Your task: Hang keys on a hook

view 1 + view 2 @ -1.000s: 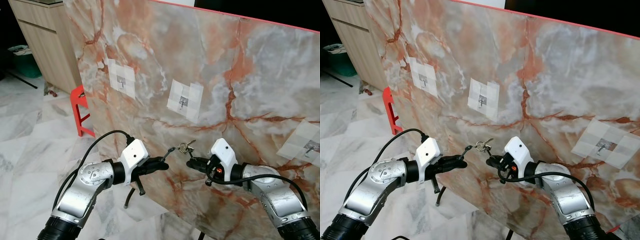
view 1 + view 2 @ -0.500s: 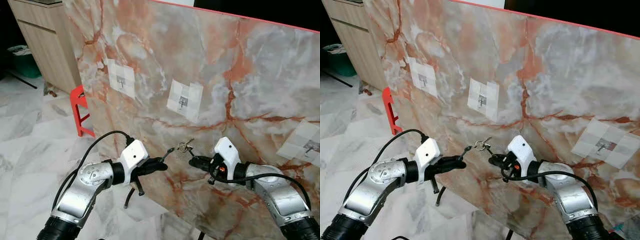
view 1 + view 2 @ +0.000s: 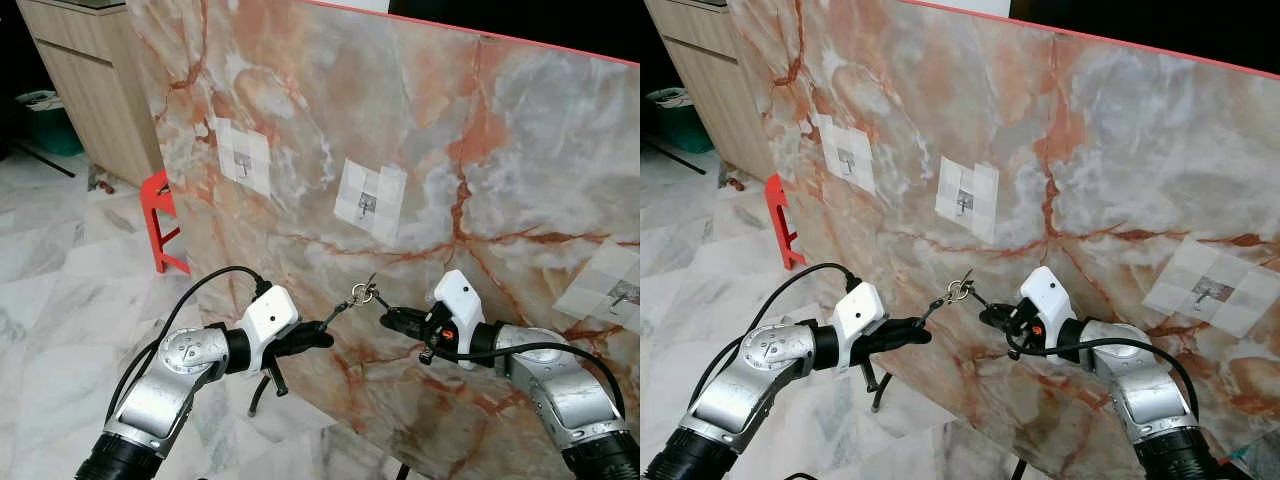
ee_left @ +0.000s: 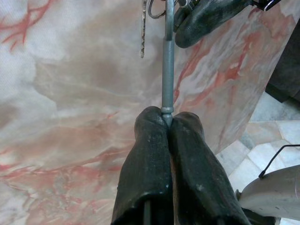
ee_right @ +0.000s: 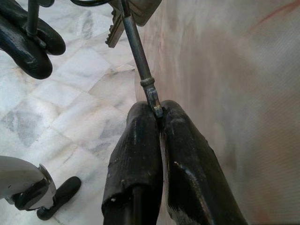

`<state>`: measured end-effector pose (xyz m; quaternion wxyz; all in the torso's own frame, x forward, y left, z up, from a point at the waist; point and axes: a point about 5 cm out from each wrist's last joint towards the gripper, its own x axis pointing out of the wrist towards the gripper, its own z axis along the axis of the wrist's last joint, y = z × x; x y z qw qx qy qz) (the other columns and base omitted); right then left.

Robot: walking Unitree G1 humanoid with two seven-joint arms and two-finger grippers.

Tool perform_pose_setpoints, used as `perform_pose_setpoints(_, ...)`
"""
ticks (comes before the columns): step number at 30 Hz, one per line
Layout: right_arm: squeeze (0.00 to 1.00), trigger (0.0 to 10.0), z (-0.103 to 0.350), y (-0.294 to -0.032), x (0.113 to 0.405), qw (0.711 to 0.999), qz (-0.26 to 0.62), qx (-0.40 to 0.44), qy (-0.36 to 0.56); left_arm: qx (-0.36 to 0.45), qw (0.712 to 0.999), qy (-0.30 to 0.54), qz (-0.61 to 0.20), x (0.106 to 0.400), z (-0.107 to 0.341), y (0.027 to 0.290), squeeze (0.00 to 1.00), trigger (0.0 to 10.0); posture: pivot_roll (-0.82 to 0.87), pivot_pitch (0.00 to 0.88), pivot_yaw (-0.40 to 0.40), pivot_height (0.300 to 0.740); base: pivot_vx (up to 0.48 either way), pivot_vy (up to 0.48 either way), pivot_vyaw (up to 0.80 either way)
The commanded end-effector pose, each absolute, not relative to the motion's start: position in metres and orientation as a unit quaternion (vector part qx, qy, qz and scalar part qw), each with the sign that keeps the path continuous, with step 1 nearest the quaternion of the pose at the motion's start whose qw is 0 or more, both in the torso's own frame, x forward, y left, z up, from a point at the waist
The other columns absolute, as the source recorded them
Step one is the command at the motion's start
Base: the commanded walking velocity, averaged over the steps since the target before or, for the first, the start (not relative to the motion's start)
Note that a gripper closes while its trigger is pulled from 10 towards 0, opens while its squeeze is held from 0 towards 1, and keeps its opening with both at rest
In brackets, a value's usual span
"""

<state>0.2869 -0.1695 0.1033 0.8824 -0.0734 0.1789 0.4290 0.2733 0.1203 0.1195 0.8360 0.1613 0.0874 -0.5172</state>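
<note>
Left gripper (image 3: 322, 331) pinches one thin metal rod of the silver bunch of keys (image 3: 362, 293), which hangs in the air before the upright pink-veined marble board (image 3: 500, 150). Right gripper (image 3: 385, 316) pinches its other rod, below the taped middle metal hook (image 3: 366, 204).

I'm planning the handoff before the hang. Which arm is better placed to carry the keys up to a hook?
Probably the right. Both the left gripper and the right gripper pinch the keys by their cables, but the right sits almost under the middle hook, the left farther off.
</note>
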Motion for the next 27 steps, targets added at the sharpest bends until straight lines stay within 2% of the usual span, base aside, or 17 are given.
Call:
perform_pose_setpoints(1,0.00,0.0,0.111,-0.176,0.291,0.892,0.417,-0.071,0.161,0.177,0.832,0.092,-0.517,0.273,0.117,0.122,0.00,10.0,-0.12,0.000,-0.079,0.740,0.000,0.000,0.00)
perform_pose_setpoints(12,0.00,0.0,0.110,-0.172,0.285,0.880,0.442,-0.069,0.163,0.190,0.836,0.089,-0.508,0.277,0.116,0.121,0.00,10.0,-0.12,0.000,-0.081,0.740,0.000,0.000,0.00)
perform_pose_setpoints(16,0.00,0.0,0.109,-0.163,0.278,0.865,0.471,-0.064,0.163,0.192,0.836,0.087,-0.507,0.277,0.117,0.121,0.00,10.0,-0.12,0.000,-0.080,0.740,0.000,0.000,0.00)
perform_pose_setpoints(17,0.00,3.4,0.108,-0.162,0.278,0.863,0.474,-0.066,0.164,0.192,0.836,0.086,-0.506,0.278,0.118,0.121,0.00,10.0,-0.12,0.000,-0.080,0.740,0.000,0.000,0.00)
perform_pose_setpoints(18,0.00,4.8,0.108,-0.161,0.277,0.862,0.475,-0.069,0.164,0.192,0.837,0.085,-0.506,0.278,0.118,0.121,0.00,10.0,-0.12,0.000,-0.080,0.740,0.000,0.000,0.00)
perform_pose_setpoints(20,0.00,4.8,0.108,-0.161,0.277,0.862,0.475,-0.070,0.164,0.192,0.837,0.085,-0.506,0.278,0.118,0.121,0.00,10.0,-0.12,0.000,-0.080,0.740,0.000,0.000,0.00)
perform_pose_setpoints(21,0.00,10.0,0.106,-0.160,0.277,0.862,0.474,-0.069,0.167,0.192,0.837,0.084,-0.505,0.278,0.118,0.121,0.00,10.0,-0.12,0.000,-0.080,0.740,0.000,0.000,0.00)
perform_pose_setpoints(27,0.00,10.0,0.106,-0.158,0.277,0.860,0.478,-0.068,0.167,0.192,0.837,0.083,-0.505,0.278,0.118,0.121,0.00,10.0,-0.12,0.000,-0.085,0.740,0.000,0.000,0.00)
